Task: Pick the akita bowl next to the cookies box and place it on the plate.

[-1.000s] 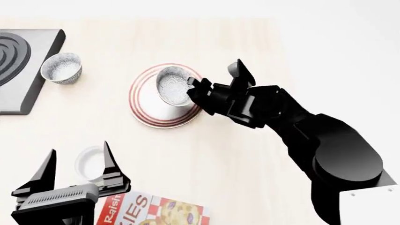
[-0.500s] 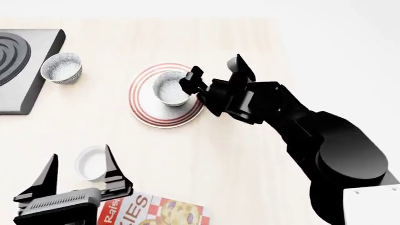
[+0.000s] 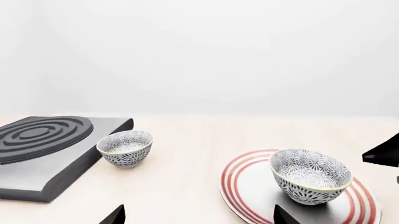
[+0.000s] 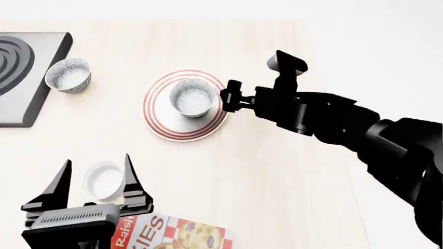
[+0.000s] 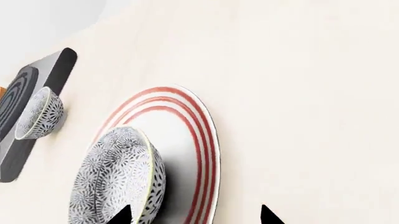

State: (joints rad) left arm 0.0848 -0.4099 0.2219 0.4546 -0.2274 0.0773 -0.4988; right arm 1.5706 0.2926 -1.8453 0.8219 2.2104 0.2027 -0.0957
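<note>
The akita bowl [image 4: 192, 97], speckled grey on white, stands upright on the red-ringed plate [image 4: 163, 124]. My right gripper [image 4: 231, 96] is open at the plate's right rim, just clear of the bowl. In the right wrist view the bowl [image 5: 115, 177] lies close to one fingertip of that gripper [image 5: 194, 215], with the plate [image 5: 193, 135] under it. The left wrist view shows bowl [image 3: 309, 175] and plate [image 3: 240, 179] ahead of my open, empty left gripper [image 3: 199, 217]. The cookies box [image 4: 176, 233] lies at the near edge beside my left gripper [image 4: 97, 161].
A second speckled bowl [image 4: 68, 74] sits beside a dark stove burner [image 4: 21, 67] at the far left. A plain white cup [image 4: 104, 180] shows between my left fingers in the head view. The table's right edge [image 4: 325, 129] runs under my right arm.
My right gripper set the tilted bowl upright on the plate, let go of it and drew back to the right. My left gripper shifted slightly.
</note>
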